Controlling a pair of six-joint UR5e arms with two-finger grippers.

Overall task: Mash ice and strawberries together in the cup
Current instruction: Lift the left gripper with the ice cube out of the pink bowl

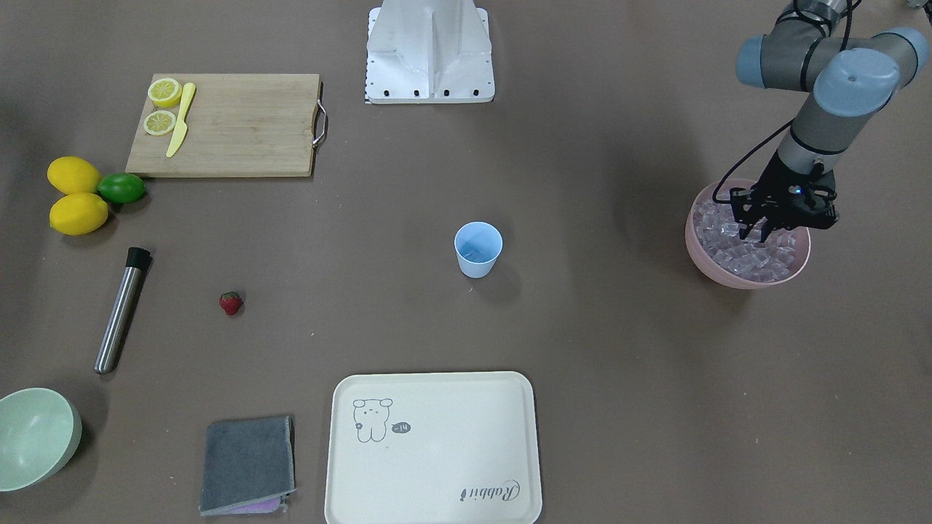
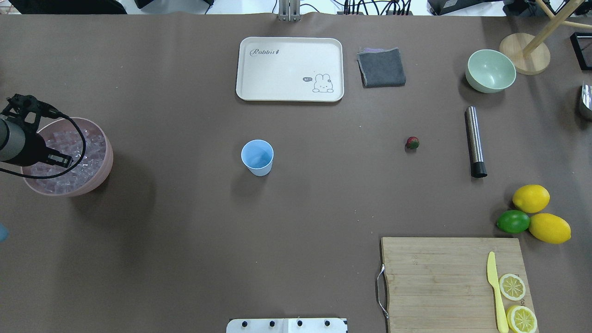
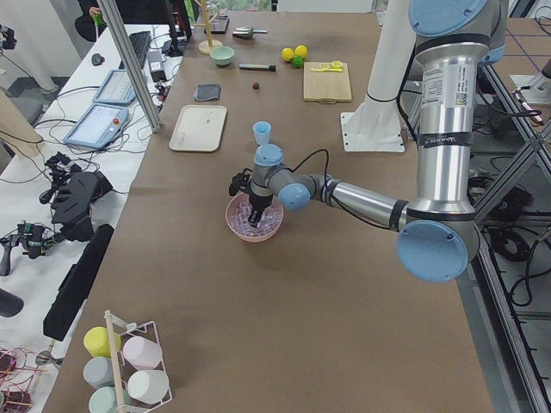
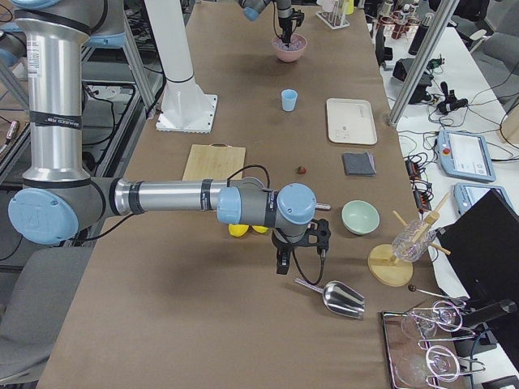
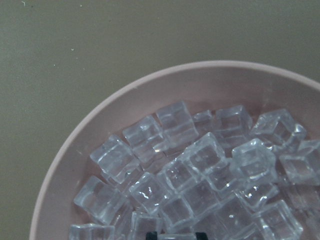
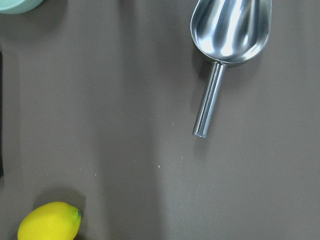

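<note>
The light blue cup [image 1: 478,249] stands upright near the table's middle, and from above [image 2: 257,157] its inside looks bare. The strawberry [image 1: 231,303] lies alone on the brown table, well away from the cup. The ice [image 5: 200,175] fills a pink bowl [image 1: 699,255] at the table's end on my left. My left gripper [image 1: 757,233] reaches down into that bowl, most likely closed on an ice cube, its tips at the cubes. My right gripper [image 4: 282,263] hovers over the table beside a metal scoop [image 6: 230,30]. It is wide open.
A steel muddler [image 1: 122,309] lies near the strawberry. A cutting board [image 1: 226,124] carries lemon halves and a yellow knife, with lemons [image 1: 76,196] and a lime [image 1: 121,188] beside it. A cream tray [image 1: 433,447], grey cloth [image 1: 247,462] and green bowl [image 1: 36,437] line the far edge.
</note>
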